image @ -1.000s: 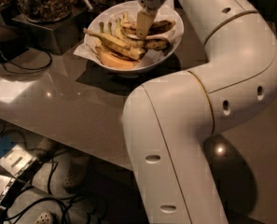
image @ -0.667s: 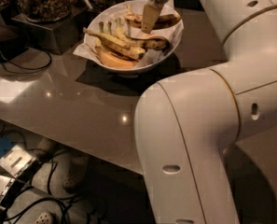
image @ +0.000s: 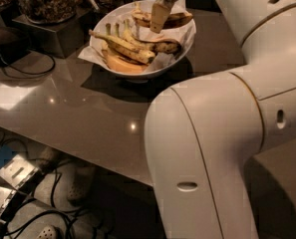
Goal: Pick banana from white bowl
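Nearest the camera, well short of the gripper, one large white robot arm fills the lower right and hides that end of the table. On the floor down to the gripper's left lie dark cables, two light clog shoes and a flat grey device.

Item 1: one glossy grey-brown table carries everything else noted. One black cable loops over its left part, well left of the gripper.

Item 2: one white bowl stands on the table under the gripper. It is lined with crumpled white paper.

Item 3: on the near side of the bowl, below the gripper, lies one orange wedge. Over it rests a bunch of slim bananas; three greenish stems can be counted, pointing up to the left.

Item 4: the banana, one loose, brown-blotched fruit, hangs from the gripper over the far side of the bowl. The gripper stands directly in front of its middle and covers that part.

Item 5: the gripper comes down from the top edge, tan-coloured, tilted, above the far half of the bowl. It is closed, and has hold of the banana.

Item 6: farther back, left of the gripper, one glass jar of nuts stands on a metal stand.
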`<state>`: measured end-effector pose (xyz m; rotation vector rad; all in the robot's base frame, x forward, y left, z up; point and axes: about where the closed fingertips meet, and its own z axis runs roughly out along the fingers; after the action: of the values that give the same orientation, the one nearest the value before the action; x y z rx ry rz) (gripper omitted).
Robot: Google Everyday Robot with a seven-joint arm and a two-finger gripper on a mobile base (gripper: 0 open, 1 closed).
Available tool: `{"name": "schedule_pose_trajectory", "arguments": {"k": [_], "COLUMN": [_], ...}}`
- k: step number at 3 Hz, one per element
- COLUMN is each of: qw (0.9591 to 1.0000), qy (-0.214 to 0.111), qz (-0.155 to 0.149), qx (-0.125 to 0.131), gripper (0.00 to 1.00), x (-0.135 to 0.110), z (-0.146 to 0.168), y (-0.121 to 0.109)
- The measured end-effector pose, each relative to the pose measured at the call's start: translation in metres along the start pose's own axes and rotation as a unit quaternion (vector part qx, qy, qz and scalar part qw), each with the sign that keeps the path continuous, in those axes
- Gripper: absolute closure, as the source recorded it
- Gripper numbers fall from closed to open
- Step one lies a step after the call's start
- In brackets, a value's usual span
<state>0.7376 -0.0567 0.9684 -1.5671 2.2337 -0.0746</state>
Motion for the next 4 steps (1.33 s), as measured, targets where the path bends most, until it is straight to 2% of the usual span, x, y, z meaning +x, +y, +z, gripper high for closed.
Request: {"name": "schedule_pose_trajectory", "arguments": {"k": [1, 2, 3, 4], "qw": [0.9999, 0.9999, 0.9996, 0.9986], "qy": [0.005, 0.003, -0.003, -0.012], "qz": [0.01, 0.009, 0.018, 0.038], "qx": [-0.003, -0.007, -0.022, -0.034], "gripper": [1.0, 1.0, 1.0, 1.0], "x": [0.014, 0.015, 0.025, 0.044], "z": [-0.031, -0.033, -0.048, -0.067], "y": [0.028, 0.032, 0.051, 0.08]}}
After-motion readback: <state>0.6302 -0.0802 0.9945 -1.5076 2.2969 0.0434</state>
